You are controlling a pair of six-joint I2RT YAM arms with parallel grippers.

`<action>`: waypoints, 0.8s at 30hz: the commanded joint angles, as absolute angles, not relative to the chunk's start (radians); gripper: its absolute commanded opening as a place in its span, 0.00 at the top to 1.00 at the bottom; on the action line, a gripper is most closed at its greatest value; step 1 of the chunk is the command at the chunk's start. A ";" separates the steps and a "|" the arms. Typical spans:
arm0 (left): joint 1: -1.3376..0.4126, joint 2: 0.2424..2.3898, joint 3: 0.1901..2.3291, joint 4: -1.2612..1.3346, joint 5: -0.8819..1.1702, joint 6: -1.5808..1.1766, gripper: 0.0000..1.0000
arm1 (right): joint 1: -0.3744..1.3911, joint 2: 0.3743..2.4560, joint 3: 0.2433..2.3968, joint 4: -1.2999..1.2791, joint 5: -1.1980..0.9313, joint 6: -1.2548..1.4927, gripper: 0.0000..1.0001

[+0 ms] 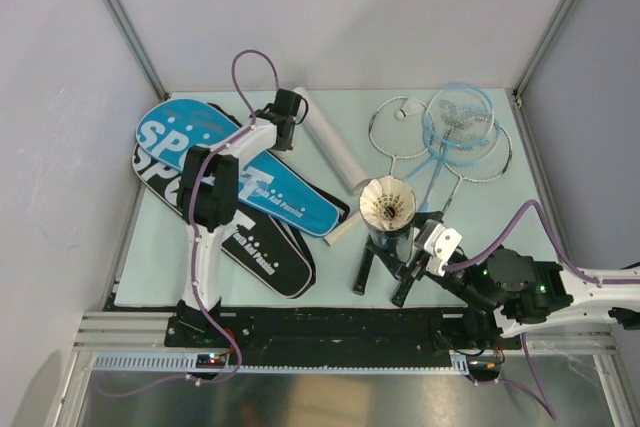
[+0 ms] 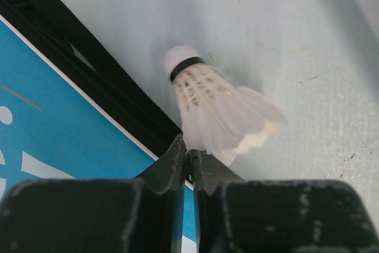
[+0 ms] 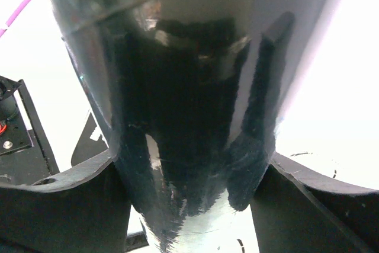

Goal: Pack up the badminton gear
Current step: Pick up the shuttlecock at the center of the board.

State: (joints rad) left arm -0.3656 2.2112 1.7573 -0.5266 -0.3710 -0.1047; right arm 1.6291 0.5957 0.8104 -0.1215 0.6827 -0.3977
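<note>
In the left wrist view my left gripper (image 2: 189, 155) is shut on the feather skirt of a white shuttlecock (image 2: 213, 108), just above the table beside the blue SPORT bag (image 2: 53, 128). In the top view the left gripper (image 1: 283, 109) is at the back, next to the white tube (image 1: 330, 142); its shuttlecock is hidden there. My right gripper (image 1: 415, 250) is shut on an upright black tube (image 1: 386, 235) with a shuttlecock (image 1: 388, 203) in its open top. The right wrist view shows that gripper (image 3: 192, 170) around the shiny black tube (image 3: 189, 105).
The blue bag (image 1: 240, 169) lies over a black SPORT bag (image 1: 265, 247) at the left. Four rackets (image 1: 455, 127) lie at the back right, their black handles (image 1: 365, 269) reaching the near edge. A small white shuttlecock (image 1: 402, 113) lies among the racket heads.
</note>
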 commanded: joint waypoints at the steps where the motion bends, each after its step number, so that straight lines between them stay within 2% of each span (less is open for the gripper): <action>1: -0.373 2.127 1.811 -0.517 -0.377 -0.124 0.93 | 1.638 0.600 0.864 -0.061 0.725 -0.422 0.72; 4: -0.372 2.029 1.822 -0.535 -0.345 -0.144 0.99 | 1.638 0.621 0.864 -0.051 0.768 -0.436 0.72; 12: -0.347 1.723 1.796 -0.577 -0.071 -0.227 1.00 | 1.612 0.677 0.832 -0.019 0.807 -0.500 0.71; 16: -0.316 1.568 1.700 -0.580 0.153 -0.298 1.00 | 1.528 0.689 0.775 0.033 0.780 -0.569 0.73; 24: -0.306 1.243 1.422 -0.580 0.461 -0.410 1.00 | 1.326 0.643 0.646 0.051 0.644 -0.750 0.72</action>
State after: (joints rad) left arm -0.3042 1.3331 1.5288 -0.5491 0.2340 -0.3172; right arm 1.3895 0.6865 0.6888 -0.0456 0.7200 -0.6022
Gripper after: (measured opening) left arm 0.008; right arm 0.700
